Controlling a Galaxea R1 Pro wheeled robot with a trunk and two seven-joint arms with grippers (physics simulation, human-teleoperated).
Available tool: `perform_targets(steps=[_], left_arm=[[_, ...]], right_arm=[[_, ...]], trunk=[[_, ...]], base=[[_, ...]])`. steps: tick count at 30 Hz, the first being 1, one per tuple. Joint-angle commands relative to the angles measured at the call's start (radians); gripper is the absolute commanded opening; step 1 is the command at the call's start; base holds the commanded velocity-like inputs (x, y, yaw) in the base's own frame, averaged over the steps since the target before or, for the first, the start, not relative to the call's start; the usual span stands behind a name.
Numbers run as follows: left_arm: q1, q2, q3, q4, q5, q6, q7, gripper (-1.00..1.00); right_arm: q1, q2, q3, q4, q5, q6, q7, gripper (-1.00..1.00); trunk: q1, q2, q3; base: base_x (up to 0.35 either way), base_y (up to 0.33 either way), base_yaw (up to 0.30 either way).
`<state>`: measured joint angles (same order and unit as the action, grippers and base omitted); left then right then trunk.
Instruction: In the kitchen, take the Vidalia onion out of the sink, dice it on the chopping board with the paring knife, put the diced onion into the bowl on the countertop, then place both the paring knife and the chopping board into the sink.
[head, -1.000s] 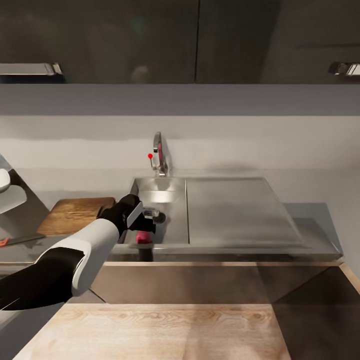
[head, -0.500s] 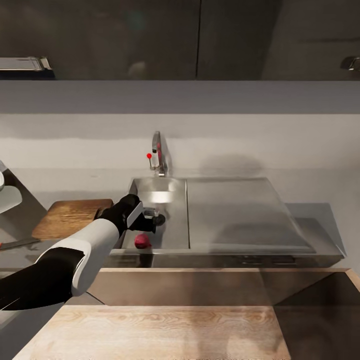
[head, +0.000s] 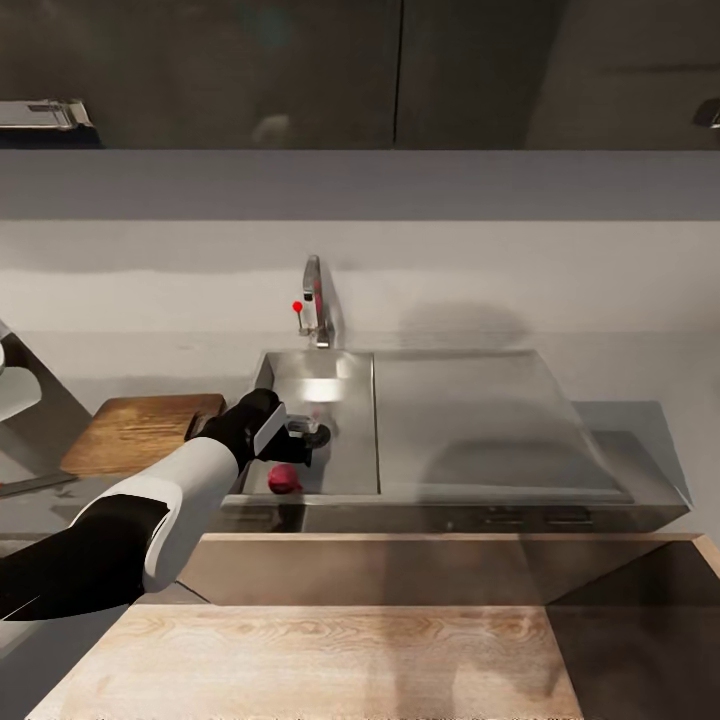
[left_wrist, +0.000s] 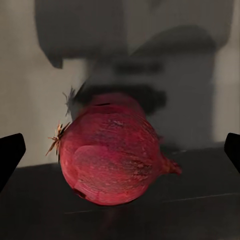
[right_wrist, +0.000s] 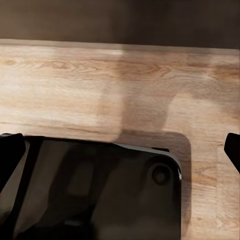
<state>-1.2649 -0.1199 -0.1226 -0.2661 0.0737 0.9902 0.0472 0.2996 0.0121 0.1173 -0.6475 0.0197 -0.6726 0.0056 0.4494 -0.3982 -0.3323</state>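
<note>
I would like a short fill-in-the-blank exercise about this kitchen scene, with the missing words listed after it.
1. The red onion lies inside the ____.
2. The left gripper hangs over the onion with its fingers ____.
3. The chopping board lies on the countertop, on the robot's ____ of the sink.
4. The lever beside the tap has a ____ tip.

Missing words: sink; open; left; red
</note>
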Motion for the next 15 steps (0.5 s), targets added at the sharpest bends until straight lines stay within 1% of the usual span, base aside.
perform_targets(steps=[1,8,12,15], left_arm=[[-0.001,0.000,-0.006,-0.001,0.008,0.004,0.005,1.00],[0.000,0.000,-0.006,-0.001,0.008,0.004,0.005,1.00],[0.001,0.000,-0.006,-0.001,0.008,0.004,0.005,1.00],[0.001,0.000,-0.006,-0.001,0.008,0.004,0.005,1.00]], right_arm=[[0.001,0.000,-0.001,-0.001,0.002,-0.001,0.001,1.00],[0.001,0.000,-0.001,-0.001,0.002,-0.001,0.001,1.00],[0.001,0.000,-0.001,-0.001,0.002,-0.001,0.001,1.00],[0.001,0.000,-0.001,-0.001,0.002,-0.001,0.001,1.00]], trunk=[[0.001,-0.002,-0.003],[0.001,-0.002,-0.011],[0.001,-0.002,-0.015],[0.001,-0.002,-0.019]], base=[[0.000,0.000,0.000],[-0.007,0.001,0.000],[-0.158,0.090,0.000],[-0.090,0.054,0.000]])
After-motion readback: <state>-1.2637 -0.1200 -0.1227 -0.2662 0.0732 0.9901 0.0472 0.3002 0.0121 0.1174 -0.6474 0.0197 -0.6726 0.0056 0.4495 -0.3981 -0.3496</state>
